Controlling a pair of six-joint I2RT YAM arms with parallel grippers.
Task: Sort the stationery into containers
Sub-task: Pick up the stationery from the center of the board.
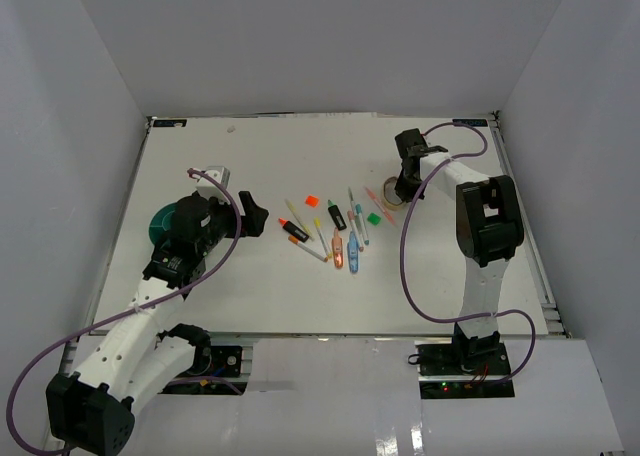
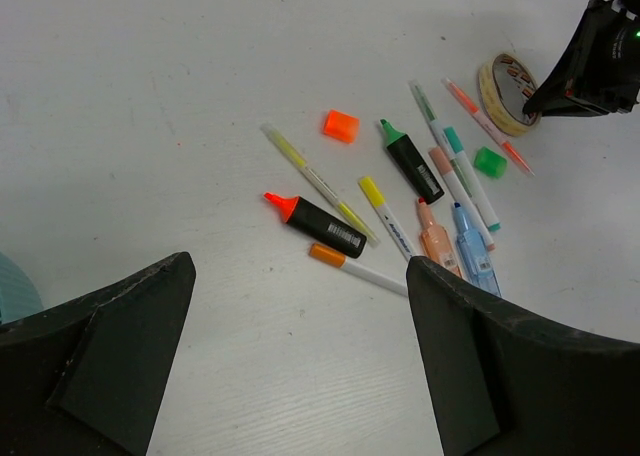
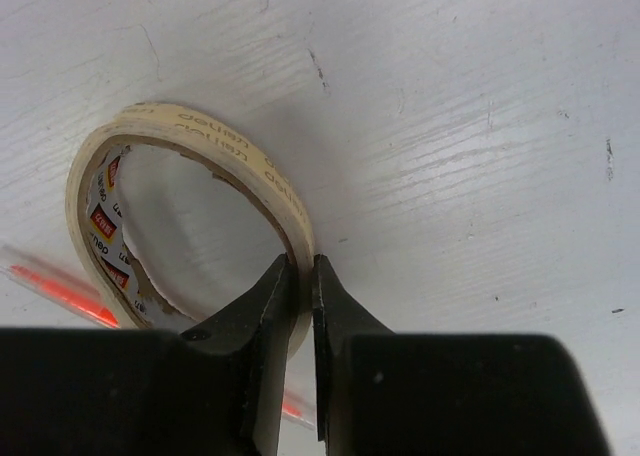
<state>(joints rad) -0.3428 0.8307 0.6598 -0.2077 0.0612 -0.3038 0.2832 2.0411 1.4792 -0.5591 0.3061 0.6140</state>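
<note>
Right gripper is pinched narrow on the wall of the tape roll, one finger inside the ring and one outside. The roll sits on the table. Left gripper stands wide and holds nothing. Pens and markers lie ahead of it, and the teal tub is behind it, under its wrist.

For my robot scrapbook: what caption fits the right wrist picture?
The right hand pinches the rim of a tan tape roll on the white table, an orange pen beside it.
</note>
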